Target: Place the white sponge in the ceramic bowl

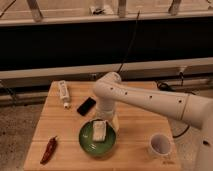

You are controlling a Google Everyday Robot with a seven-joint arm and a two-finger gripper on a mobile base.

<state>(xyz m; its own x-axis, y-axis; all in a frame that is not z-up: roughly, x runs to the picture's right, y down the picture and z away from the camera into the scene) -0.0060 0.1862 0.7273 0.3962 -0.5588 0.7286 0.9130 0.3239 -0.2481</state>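
The white sponge (100, 131) is over the inside of the green ceramic bowl (86, 144), near the front middle of the wooden table (135, 125). My gripper (104, 121) hangs straight down from the white arm (145, 100), above the sponge and over the bowl's far side. The sponge's lower end looks to be at or near the bowl's bottom; I cannot tell whether it touches.
A red chili pepper (49, 149) lies at the front left. A black phone (86, 106) and a white tube (64, 93) lie at the back left. A white cup (160, 145) stands at the front right. A dark wall and cables run behind the table.
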